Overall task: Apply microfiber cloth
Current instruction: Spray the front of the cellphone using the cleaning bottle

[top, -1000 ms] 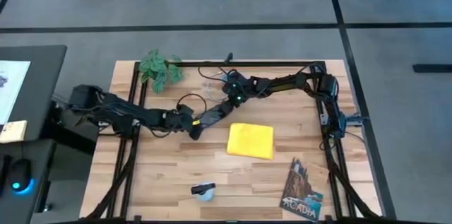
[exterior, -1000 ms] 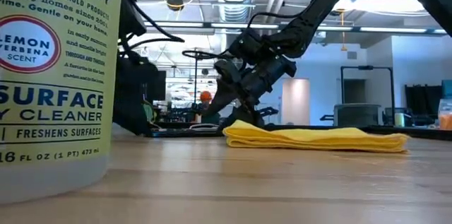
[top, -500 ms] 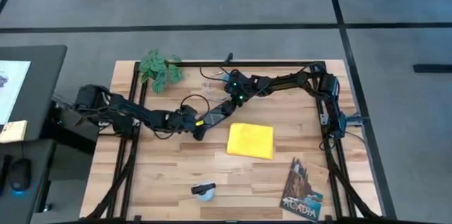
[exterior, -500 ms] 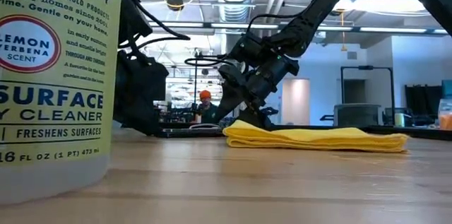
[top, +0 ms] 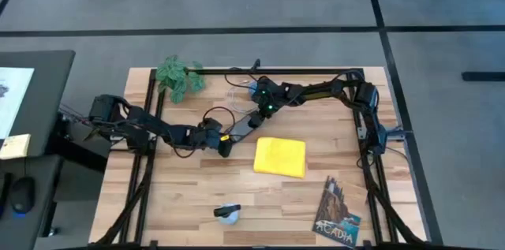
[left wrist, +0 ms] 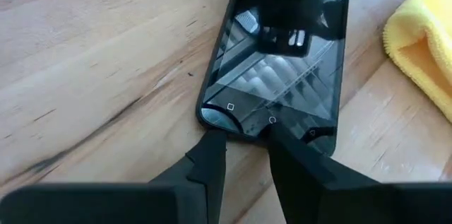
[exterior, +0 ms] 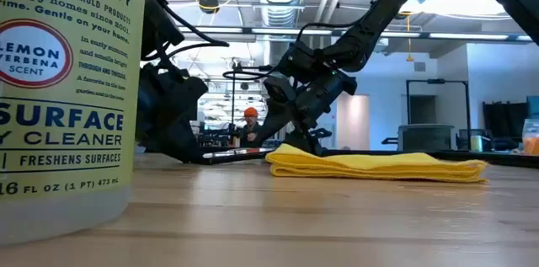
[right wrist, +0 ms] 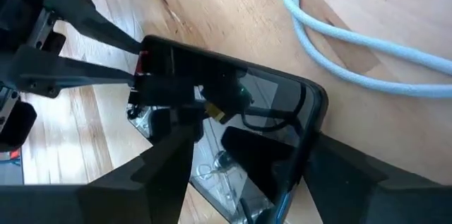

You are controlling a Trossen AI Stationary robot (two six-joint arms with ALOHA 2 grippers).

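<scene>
Left tool [left wrist: 244, 155] and right tool [right wrist: 244, 155], both clamping the smartphone [left wrist: 282, 54], have slid it slightly rightward (microfiber cloth [top: 280, 157] unmoved)

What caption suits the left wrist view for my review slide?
Left gripper closed on the bottom edge of the black smartphone on the wooden table, yellow microfiber cloth beside it.

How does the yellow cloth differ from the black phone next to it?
The cloth is bright yellow, soft and matte; the phone is black, hard and glossy, mirroring the ceiling. The cloth is squarish and folded thick; the phone is a thin slab. No claw touches the cloth, while the left claw and right claw each grip an end of the phone. Both are on the wooden table.
</scene>
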